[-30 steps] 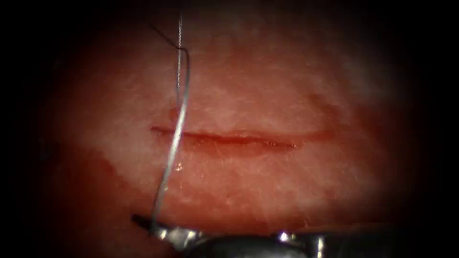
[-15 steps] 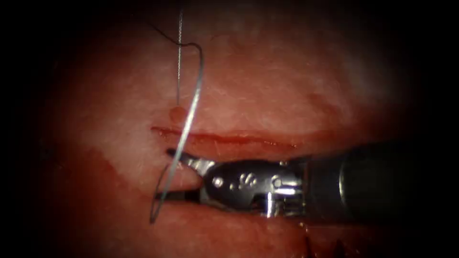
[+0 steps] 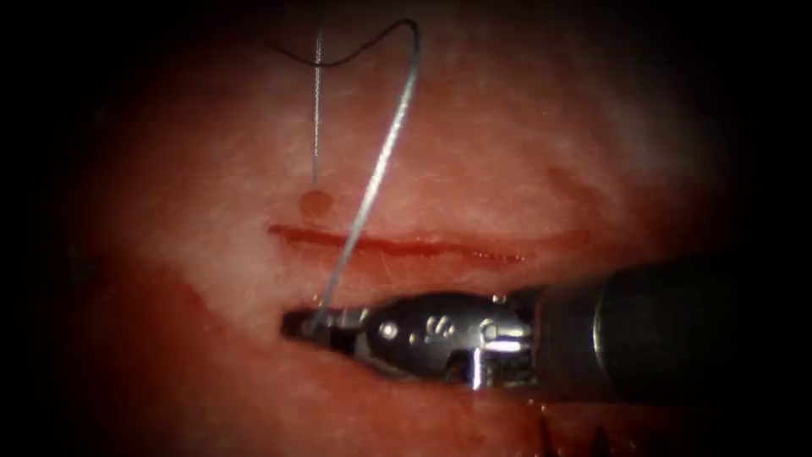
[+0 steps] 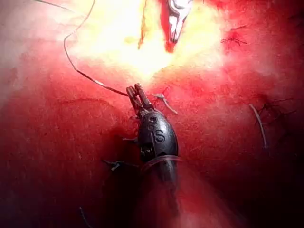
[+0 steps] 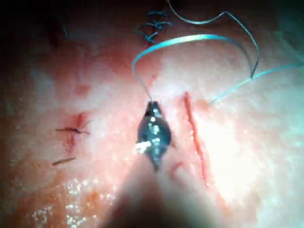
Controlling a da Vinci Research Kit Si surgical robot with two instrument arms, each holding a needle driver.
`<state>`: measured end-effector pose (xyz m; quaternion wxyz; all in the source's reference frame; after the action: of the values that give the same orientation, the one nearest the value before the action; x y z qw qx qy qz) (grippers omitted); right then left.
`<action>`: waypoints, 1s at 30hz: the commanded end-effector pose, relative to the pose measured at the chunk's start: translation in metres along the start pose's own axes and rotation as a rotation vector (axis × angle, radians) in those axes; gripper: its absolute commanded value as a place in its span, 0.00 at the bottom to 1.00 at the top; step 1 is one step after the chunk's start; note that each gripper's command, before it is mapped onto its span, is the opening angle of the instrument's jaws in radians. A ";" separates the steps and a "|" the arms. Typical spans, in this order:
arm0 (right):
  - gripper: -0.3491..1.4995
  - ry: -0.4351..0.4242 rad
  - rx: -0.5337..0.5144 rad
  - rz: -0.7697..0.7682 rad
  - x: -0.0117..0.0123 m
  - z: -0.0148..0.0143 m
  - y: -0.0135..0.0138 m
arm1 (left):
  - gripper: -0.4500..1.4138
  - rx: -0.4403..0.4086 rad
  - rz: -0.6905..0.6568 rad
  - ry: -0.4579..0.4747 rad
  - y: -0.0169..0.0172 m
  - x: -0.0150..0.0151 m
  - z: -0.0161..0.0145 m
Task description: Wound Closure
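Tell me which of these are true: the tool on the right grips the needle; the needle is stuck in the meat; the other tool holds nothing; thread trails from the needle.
1. The right tool grips the needle. False: it grips the thread.
2. The needle is stuck in the tissue. False: it looks free, out at the left tool.
3. The left tool holds nothing. False: its fingers look shut on the needle.
4. Thread trails from the needle. True: it runs in from the endoscope view's left.
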<state>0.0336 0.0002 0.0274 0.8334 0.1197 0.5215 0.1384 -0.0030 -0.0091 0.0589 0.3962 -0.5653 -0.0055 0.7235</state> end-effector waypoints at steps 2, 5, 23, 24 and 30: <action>0.00 0.014 0.027 0.007 0.0022 -0.0001 -0.0035 | 0.00 -0.001 -0.004 -0.003 0.0010 -0.0011 -0.0002; 0.00 0.024 0.050 0.007 0.0045 -0.0007 -0.0059 | 0.00 -0.001 -0.004 -0.003 0.0010 -0.0011 -0.0002; 0.82 0.021 0.044 -0.094 0.0079 -0.0016 -0.0085 | 0.00 -0.002 -0.004 -0.003 0.0009 -0.0011 -0.0003; 0.82 0.021 0.032 -0.095 0.0073 -0.0018 -0.0075 | 0.00 -0.003 -0.004 -0.003 0.0009 -0.0011 -0.0003; 0.82 0.023 -0.016 -0.113 0.0040 -0.0016 -0.0027 | 0.00 -0.003 -0.004 0.000 0.0008 -0.0011 -0.0004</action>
<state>0.0337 0.0000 0.0220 0.8344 0.0781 0.5369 0.0974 -0.0028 -0.0091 0.0590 0.3954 -0.5668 -0.0056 0.7227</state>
